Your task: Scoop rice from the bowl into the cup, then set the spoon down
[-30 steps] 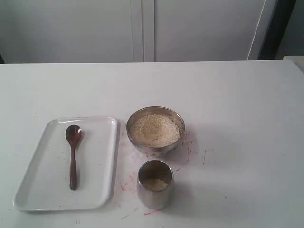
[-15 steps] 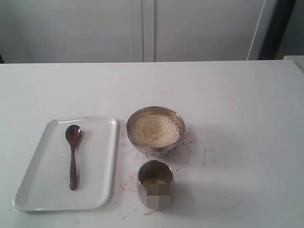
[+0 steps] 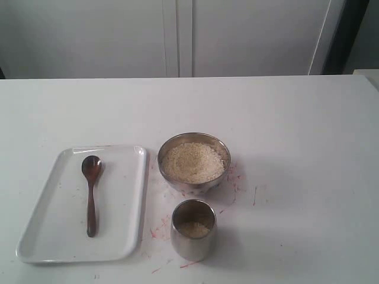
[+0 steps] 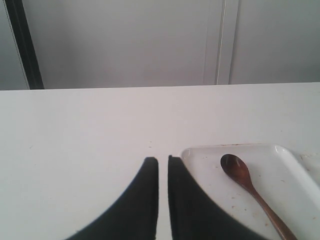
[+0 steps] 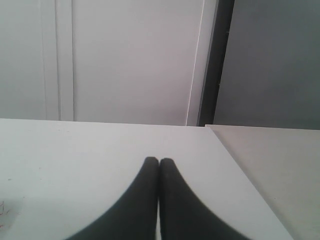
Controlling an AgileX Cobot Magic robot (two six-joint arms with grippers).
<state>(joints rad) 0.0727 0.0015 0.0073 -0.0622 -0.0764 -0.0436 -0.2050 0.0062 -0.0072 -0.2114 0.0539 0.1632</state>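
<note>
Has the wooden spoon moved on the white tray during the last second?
No. The wooden spoon lies at the same place on the white tray as before, with its head toward the tray's far edge.

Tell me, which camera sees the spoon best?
The exterior view. It shows the whole spoon, from head to handle tip, lying on the tray. The left wrist view shows only the head and part of the handle; the rest runs out of the picture. The right wrist view shows none of it.
</note>
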